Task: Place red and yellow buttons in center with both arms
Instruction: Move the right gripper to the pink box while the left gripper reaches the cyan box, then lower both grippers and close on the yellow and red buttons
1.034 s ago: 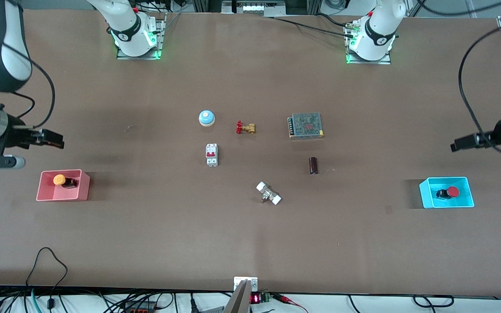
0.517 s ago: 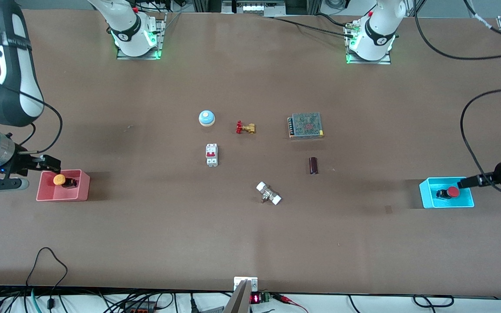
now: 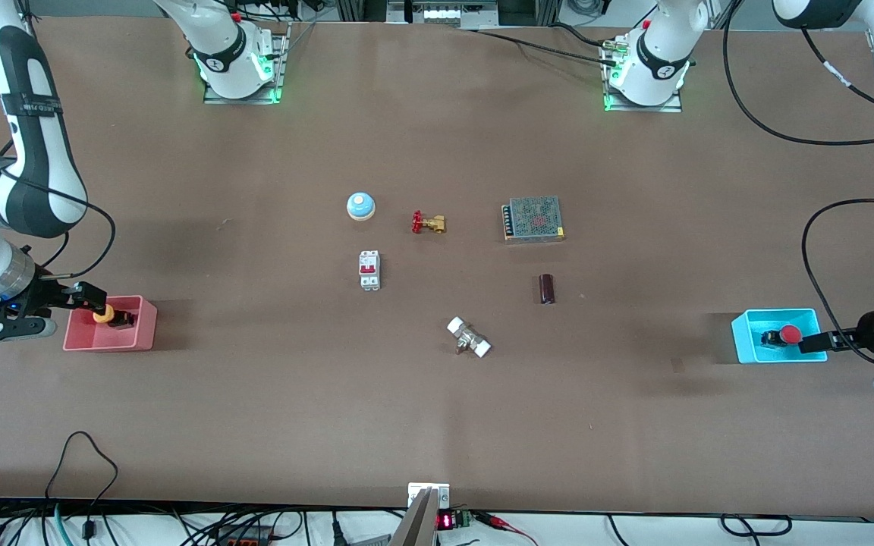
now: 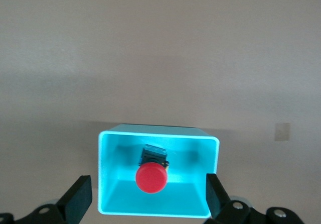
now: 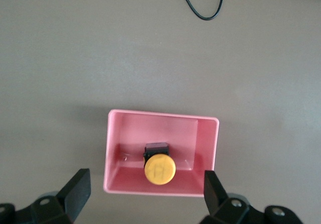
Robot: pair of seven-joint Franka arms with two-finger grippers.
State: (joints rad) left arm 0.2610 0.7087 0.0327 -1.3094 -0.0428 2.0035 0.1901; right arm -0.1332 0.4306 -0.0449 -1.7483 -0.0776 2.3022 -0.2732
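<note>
The orange-yellow button (image 3: 104, 313) lies in the pink bin (image 3: 145, 326) near the right arm's end of the table. My right gripper (image 3: 92, 297) hangs open just over that bin. In the right wrist view its fingers (image 5: 77, 188) stand wide on either side of the bin (image 5: 206, 143), with the button (image 5: 159, 170) between them. The red button (image 3: 790, 334) lies in the cyan bin (image 3: 744, 337) near the left arm's end. My left gripper (image 3: 812, 345) hangs open just over it. In the left wrist view its fingers (image 4: 80, 199) straddle the bin (image 4: 106, 184) and the button (image 4: 151, 178).
Around the middle of the brown table lie a blue-and-white bell (image 3: 360, 205), a brass valve with a red handle (image 3: 428, 223), a mesh power supply (image 3: 533, 219), a white circuit breaker (image 3: 369, 270), a dark cylinder (image 3: 547, 289) and a white-ended fitting (image 3: 469, 338).
Both grippers have come down and moved in over their bins, the right over the pink one, the left over the cyan one. The buttons have not moved.
</note>
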